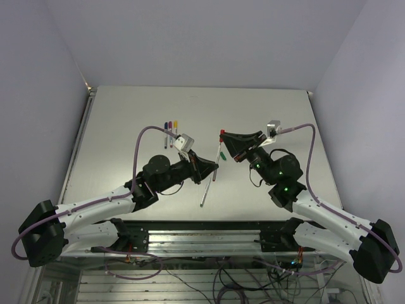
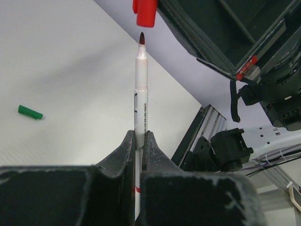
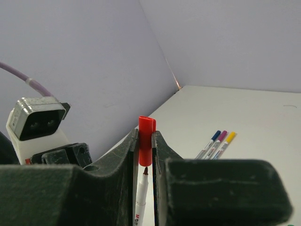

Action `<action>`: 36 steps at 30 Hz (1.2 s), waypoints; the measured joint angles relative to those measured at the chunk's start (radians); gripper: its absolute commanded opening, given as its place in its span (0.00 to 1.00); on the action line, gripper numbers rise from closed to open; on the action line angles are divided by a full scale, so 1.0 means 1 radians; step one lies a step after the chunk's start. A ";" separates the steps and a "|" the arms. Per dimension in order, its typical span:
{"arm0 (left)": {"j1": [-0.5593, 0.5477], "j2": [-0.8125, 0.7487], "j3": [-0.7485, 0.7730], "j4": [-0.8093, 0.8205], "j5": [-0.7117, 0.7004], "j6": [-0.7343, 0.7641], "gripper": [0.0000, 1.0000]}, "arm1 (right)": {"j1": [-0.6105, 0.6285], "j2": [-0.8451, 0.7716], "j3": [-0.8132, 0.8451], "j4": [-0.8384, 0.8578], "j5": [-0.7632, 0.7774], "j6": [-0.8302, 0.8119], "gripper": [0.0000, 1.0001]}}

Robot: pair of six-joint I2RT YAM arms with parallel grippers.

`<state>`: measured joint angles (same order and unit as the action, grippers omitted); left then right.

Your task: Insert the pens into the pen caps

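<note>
My left gripper (image 1: pixel 216 167) (image 2: pixel 139 136) is shut on a white pen (image 2: pixel 140 84) with a dark red tip, held upright. My right gripper (image 1: pixel 223 135) (image 3: pixel 146 134) is shut on the red cap (image 3: pixel 146 125), open end down. The cap (image 2: pixel 146 13) hangs just above the pen tip, with a small gap between them. The pen (image 3: pixel 141 197) rises between my right fingers from below. A green cap (image 2: pixel 30 112) lies on the table. Another uncapped pen (image 1: pixel 207 190) lies on the table by my left gripper.
Three capped pens, blue, magenta and yellow (image 3: pixel 216 143), lie side by side at the back of the table (image 1: pixel 169 133). The two arms meet over the table's middle. The table's metal frame runs along the near edge (image 1: pixel 202 234).
</note>
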<state>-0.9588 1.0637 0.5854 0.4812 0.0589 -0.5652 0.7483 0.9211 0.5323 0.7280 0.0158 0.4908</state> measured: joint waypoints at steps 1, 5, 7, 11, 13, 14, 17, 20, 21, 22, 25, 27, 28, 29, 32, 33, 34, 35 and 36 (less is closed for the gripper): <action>0.000 0.000 0.000 0.000 0.000 0.000 0.07 | 0.000 0.003 -0.002 0.000 0.000 0.000 0.00; 0.000 -0.001 0.000 -0.001 0.000 0.000 0.07 | 0.000 0.011 -0.004 -0.001 0.000 0.000 0.00; 0.000 -0.002 0.000 -0.001 -0.001 0.000 0.07 | 0.002 0.011 -0.004 0.000 0.000 0.001 0.00; 0.000 -0.011 0.000 -0.002 -0.008 0.000 0.07 | 0.005 0.011 -0.004 -0.001 0.000 0.001 0.00; 0.000 -0.019 -0.002 -0.001 -0.014 0.000 0.07 | 0.006 0.011 -0.004 -0.001 -0.001 0.002 0.00; 0.000 -0.023 -0.005 -0.001 -0.016 0.000 0.07 | 0.007 0.010 -0.005 -0.001 -0.001 0.004 0.00; 0.000 -0.028 -0.007 -0.008 -0.022 0.000 0.07 | 0.011 0.008 -0.014 0.000 -0.001 0.013 0.00; 0.000 -0.028 -0.012 -0.013 -0.023 0.000 0.07 | 0.013 0.009 -0.026 0.008 -0.005 0.034 0.00; 0.000 -0.028 -0.013 -0.014 -0.025 0.000 0.07 | 0.015 0.011 -0.030 0.010 -0.010 0.045 0.00; 0.000 -0.028 -0.014 -0.013 -0.029 0.000 0.07 | 0.020 0.014 -0.034 0.010 -0.016 0.051 0.00; 0.000 -0.028 -0.015 -0.007 -0.045 0.000 0.07 | 0.053 0.040 -0.046 0.007 -0.029 0.066 0.00; 0.000 -0.027 -0.022 -0.013 -0.054 0.000 0.07 | 0.068 0.052 -0.047 0.006 -0.023 0.068 0.00; 0.000 -0.027 -0.024 -0.016 -0.057 0.000 0.07 | 0.075 0.056 -0.047 0.004 -0.021 0.068 0.00; 0.000 -0.027 -0.024 -0.021 -0.059 0.000 0.07 | 0.083 0.059 -0.047 0.005 -0.017 0.068 0.00; 0.000 -0.027 -0.024 -0.032 -0.063 0.000 0.07 | 0.100 0.061 -0.047 -0.004 0.006 0.067 0.00; 0.000 -0.028 -0.024 -0.039 -0.064 0.000 0.07 | 0.106 0.060 -0.047 -0.011 0.016 0.066 0.00; -0.001 -0.028 -0.024 -0.047 -0.067 0.000 0.07 | 0.111 0.059 -0.047 -0.022 0.026 0.063 0.00; -0.001 -0.029 -0.024 -0.055 -0.070 0.000 0.07 | 0.116 0.057 -0.046 -0.036 0.036 0.061 0.00; -0.002 -0.031 -0.024 -0.065 -0.074 0.000 0.07 | 0.119 0.055 -0.045 -0.048 0.044 0.058 0.00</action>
<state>-0.9607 1.0325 0.5610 0.4160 -0.0147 -0.5648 0.8669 0.9760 0.4870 0.6800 0.0597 0.5491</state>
